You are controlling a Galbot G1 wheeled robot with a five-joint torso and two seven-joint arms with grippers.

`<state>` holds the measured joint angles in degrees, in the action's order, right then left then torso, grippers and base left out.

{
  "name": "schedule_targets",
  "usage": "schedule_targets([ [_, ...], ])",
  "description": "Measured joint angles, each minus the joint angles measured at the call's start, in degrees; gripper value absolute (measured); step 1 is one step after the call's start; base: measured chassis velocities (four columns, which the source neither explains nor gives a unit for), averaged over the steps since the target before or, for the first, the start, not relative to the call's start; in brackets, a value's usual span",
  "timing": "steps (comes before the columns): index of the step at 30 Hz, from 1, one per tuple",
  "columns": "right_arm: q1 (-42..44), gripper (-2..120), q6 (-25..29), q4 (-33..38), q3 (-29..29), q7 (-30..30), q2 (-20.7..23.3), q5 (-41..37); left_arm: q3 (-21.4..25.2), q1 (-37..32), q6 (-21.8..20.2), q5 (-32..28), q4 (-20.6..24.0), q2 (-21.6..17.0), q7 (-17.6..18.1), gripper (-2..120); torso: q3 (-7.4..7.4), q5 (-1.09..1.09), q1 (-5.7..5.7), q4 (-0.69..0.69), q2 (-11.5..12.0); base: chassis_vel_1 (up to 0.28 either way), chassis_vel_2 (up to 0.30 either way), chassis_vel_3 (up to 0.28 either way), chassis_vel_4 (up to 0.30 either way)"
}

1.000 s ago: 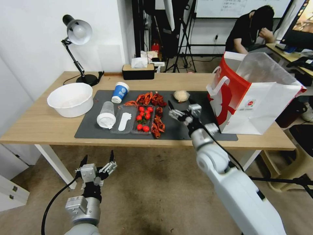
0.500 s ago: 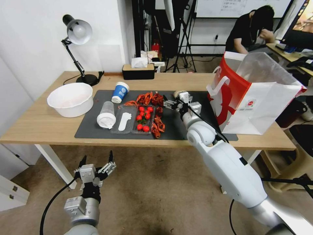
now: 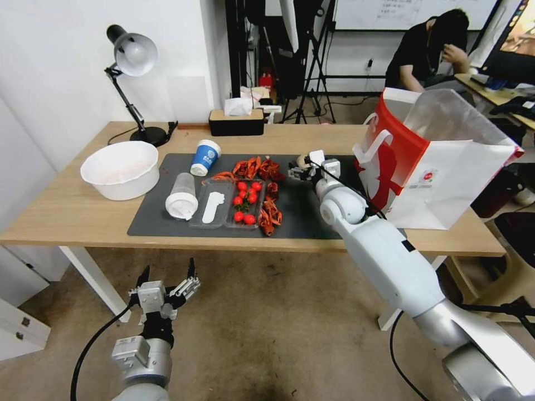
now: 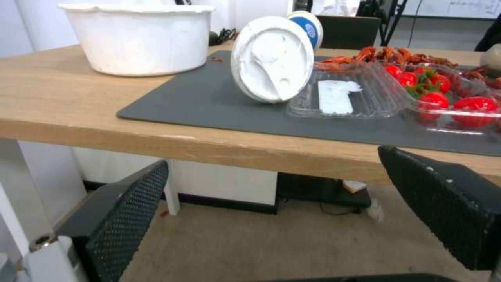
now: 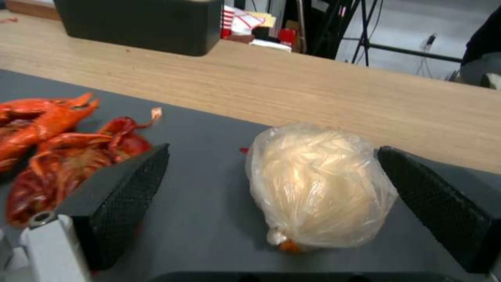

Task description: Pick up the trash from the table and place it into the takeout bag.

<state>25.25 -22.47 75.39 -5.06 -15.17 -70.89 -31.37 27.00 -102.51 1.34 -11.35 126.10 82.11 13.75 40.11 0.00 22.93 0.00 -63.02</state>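
Note:
A pale crumpled wad (image 5: pixel 318 184) wrapped in clear film lies on the dark grey mat (image 3: pixel 156 220) of the table (image 3: pixel 67 211). My right gripper (image 3: pixel 301 169) is open, one finger on each side of the wad without touching it. A blue-and-white paper cup (image 3: pixel 205 157) lies on its side at the mat's far left. A clear plastic cup (image 3: pixel 181 196) with a white lid lies on its side beside it. The white-and-red takeout bag (image 3: pixel 440 167) stands open at the table's right end. My left gripper (image 3: pixel 167 277) hangs open below the table's front edge.
A white bowl (image 3: pixel 121 169) sits on the table's left side, with a desk lamp (image 3: pixel 134 55) behind it. Red crayfish shells (image 3: pixel 257 167) and a clear tray (image 3: pixel 214 207) with tomatoes lie mid-mat. A black tissue box (image 3: pixel 236 122) stands at the far edge.
My right arm has reached forward across the mat, bringing its open gripper from mid-mat to the wad at the far side. The left arm has not moved.

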Motion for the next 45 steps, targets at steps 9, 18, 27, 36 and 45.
schedule_targets([
  [9, -2.32, 100, 0.51, -4.46, -0.43, 0.16, -1.72, -0.34, -0.24, -0.19, 0.00, 0.17, 0.34, -0.08, -0.31, 100, 0.00, 0.00, 0.00, 0.00, 0.00, 0.000, 0.000, 0.000, 0.000],
  [18, -4.50, 100, -1.04, -10.05, -0.40, -1.19, -2.62, -0.01, -0.22, -0.34, 0.06, 0.20, 0.30, 0.03, -0.28, 100, -0.01, 0.00, -0.01, 0.00, -0.01, 0.000, 0.000, 0.000, 0.000],
  [27, -4.59, 100, -1.23, -11.97, -0.03, -1.35, -2.68, -0.02, -0.31, -0.24, 0.07, 0.23, -0.02, 0.11, -0.27, 100, -0.01, 0.00, -0.01, 0.00, -0.01, 0.000, 0.000, 0.000, 0.000],
  [36, -5.06, 96, -0.25, -13.71, 0.08, -0.54, -3.39, -0.12, -0.29, 0.02, 0.10, 0.08, -0.26, -0.05, -0.23, 100, 0.00, 0.00, -0.01, 0.00, -0.01, 0.000, 0.000, 0.000, 0.000],
  [45, -4.78, 63, 1.26, -13.30, 0.07, -0.13, -2.98, 0.15, -0.72, 0.20, 0.17, 0.00, -0.66, -0.20, -0.19, 100, 0.00, 0.01, -0.01, 0.00, -0.01, 0.000, 0.000, 0.000, 0.000],
])
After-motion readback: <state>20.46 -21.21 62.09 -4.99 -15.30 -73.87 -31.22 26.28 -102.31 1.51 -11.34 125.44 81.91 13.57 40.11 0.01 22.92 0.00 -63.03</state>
